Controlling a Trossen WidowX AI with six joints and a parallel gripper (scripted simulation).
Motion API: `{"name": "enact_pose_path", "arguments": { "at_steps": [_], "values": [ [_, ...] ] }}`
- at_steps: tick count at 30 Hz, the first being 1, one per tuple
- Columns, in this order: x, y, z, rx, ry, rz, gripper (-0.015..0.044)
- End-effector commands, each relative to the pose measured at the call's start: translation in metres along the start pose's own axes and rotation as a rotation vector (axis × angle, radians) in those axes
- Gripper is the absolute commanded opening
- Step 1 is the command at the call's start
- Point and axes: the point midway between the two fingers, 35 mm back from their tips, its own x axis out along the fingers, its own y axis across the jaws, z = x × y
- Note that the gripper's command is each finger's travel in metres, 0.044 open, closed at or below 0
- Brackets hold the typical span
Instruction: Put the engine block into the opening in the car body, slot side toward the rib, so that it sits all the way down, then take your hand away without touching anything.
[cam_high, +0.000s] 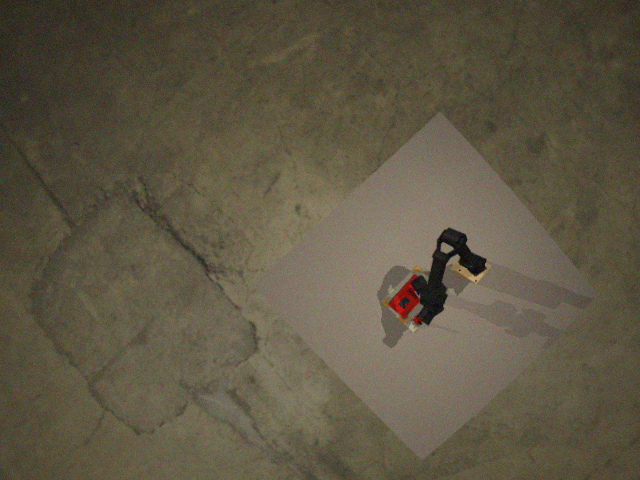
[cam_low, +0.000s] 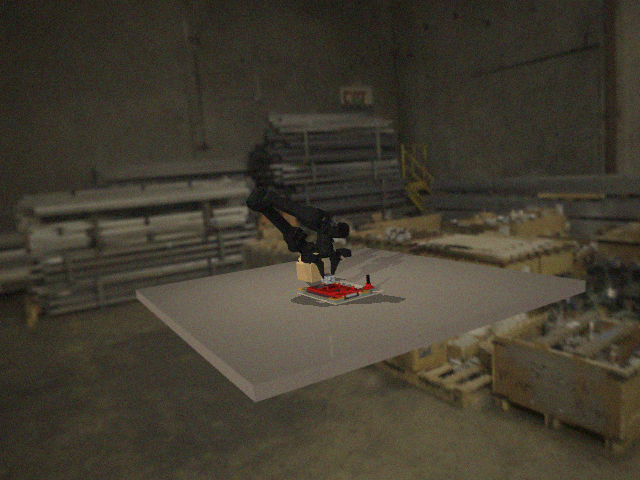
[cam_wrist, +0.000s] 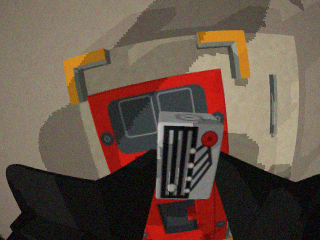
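My gripper (cam_low: 328, 273) (cam_wrist: 185, 157) is shut on the engine block (cam_low: 328, 279) (cam_wrist: 204, 186), a small grey block with black and white stripes and a red round cap. The fingers press on its two sides. The arm hides the block in the top view. The red car body (cam_high: 397, 305) (cam_wrist: 214, 87) lies flat under the block. In the wrist view the block covers part of the car's dark window panel (cam_wrist: 130, 117). A dark recess (cam_wrist: 172, 217) shows just below the block. Whether the block touches the car body is not clear, and no rib is clearly visible.
The car body lies on a pale base plate (cam_wrist: 285, 95) with orange corner brackets (cam_wrist: 242, 55). A red piece with an upright black peg (cam_low: 367, 279) stands at one edge of the plate. A tan block (cam_high: 479, 277) (cam_low: 308, 271) is by the arm's base.
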Motion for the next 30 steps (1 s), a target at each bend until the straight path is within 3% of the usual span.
{"name": "enact_pose_path", "arguments": {
  "at_steps": [1,30],
  "values": [
    [-0.011,-0.002,-0.004,0.005,0.006,-0.010,0.0000],
    [-0.101,-0.001,-0.001,0.004,0.003,-0.007,0.0000]
  ]
}}
